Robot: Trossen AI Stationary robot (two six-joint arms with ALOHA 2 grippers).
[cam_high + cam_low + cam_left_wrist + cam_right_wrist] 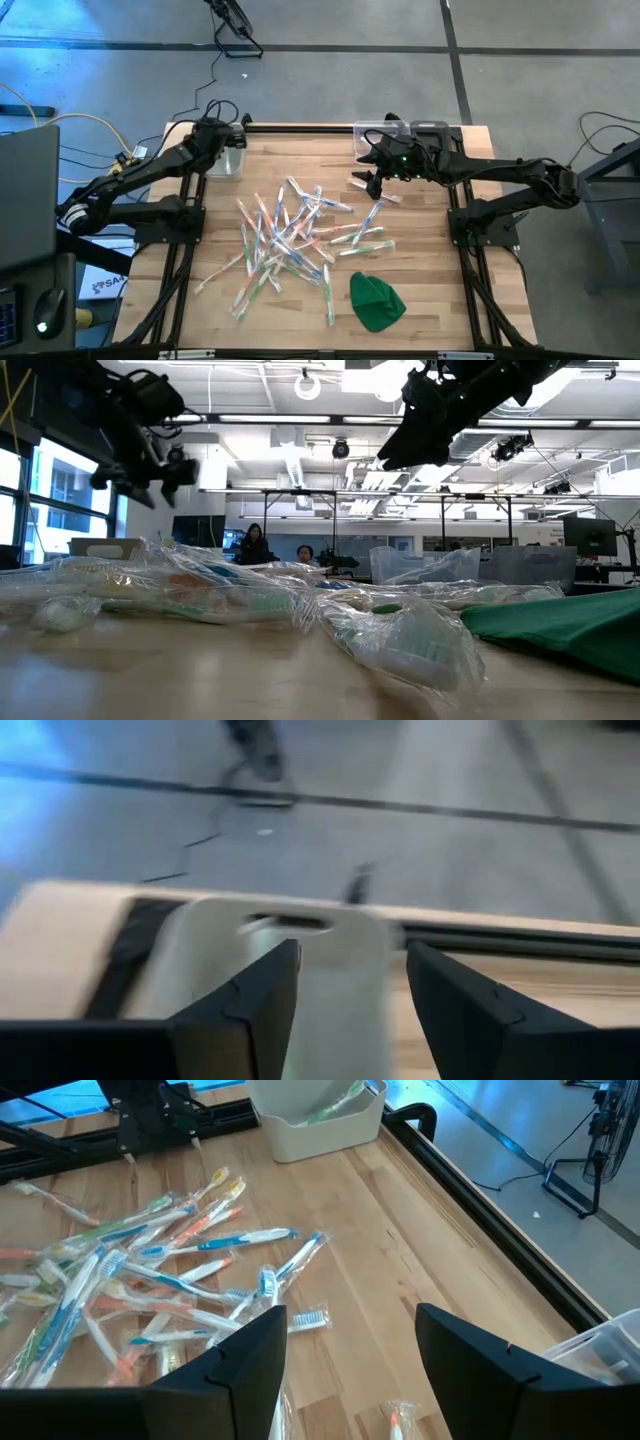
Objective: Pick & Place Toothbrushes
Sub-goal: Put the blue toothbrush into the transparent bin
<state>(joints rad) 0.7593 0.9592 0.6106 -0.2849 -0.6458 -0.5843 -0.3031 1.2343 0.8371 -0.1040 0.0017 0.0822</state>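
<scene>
From above, the toothbrushes [295,240] are scattered in a loose pile across the middle of the table [420,320], with a green cloth [376,301] near the front edge, the left gripper [232,140] over an off-white bin [226,160] at the back left corner and the right gripper [378,172] hanging near the back edge by another bin [372,136]. The left wrist view shows that gripper's fingers [250,1010] spread apart, nothing between them, right above the bin [300,935]. On the right wrist view the fingers [240,1365] are open and empty too, with toothbrushes [150,1280] spread on the wood beyond and a few sitting in the far bin [320,1120].

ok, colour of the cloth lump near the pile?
Green cloth lump, clearest in the high view.
</scene>
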